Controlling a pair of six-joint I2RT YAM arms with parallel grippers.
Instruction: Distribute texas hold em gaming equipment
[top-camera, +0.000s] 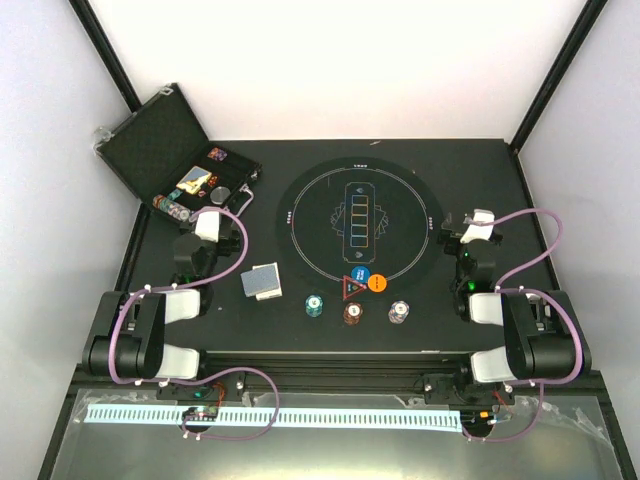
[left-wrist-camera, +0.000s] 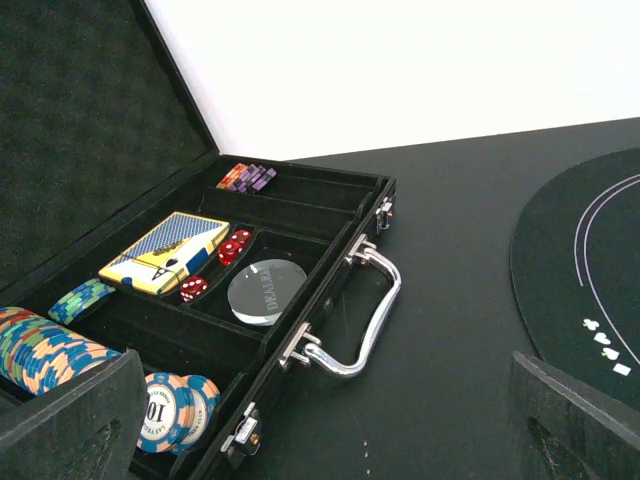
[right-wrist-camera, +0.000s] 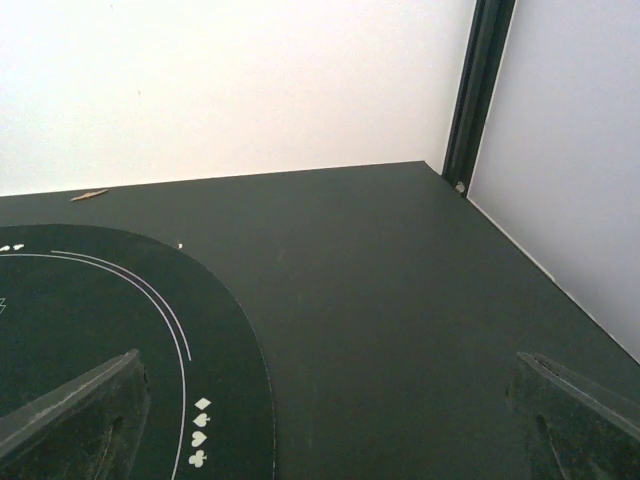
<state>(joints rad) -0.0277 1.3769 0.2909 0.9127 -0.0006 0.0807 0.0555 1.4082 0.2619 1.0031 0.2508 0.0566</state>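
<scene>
Left tool (left-wrist-camera: 320, 445) and right tool (right-wrist-camera: 320, 425) both stand fully spread, holding and touching nothing. The left wrist view and the top view look into the open case (left-wrist-camera: 335, 270) at the worktop's (right-wrist-camera: 400, 300) 10 o'clock corner: boxed deck (left-wrist-camera: 165, 252), red dice (left-wrist-camera: 232, 248), clear puck (left-wrist-camera: 266, 292) and chip rows (left-wrist-camera: 45, 350) in foam compartments. Only the top view shows the card stack (top-camera: 264, 282) at the mat's (top-camera: 310, 215) 8 o'clock, the blue disc (top-camera: 361, 279), orange disc (top-camera: 377, 283) and red triangle marker (top-camera: 351, 288) at its 6 o'clock rim, and the teal chip (top-camera: 315, 304), brown-red chip (top-camera: 353, 313) and white-grey chip (top-camera: 399, 312) just beyond.
</scene>
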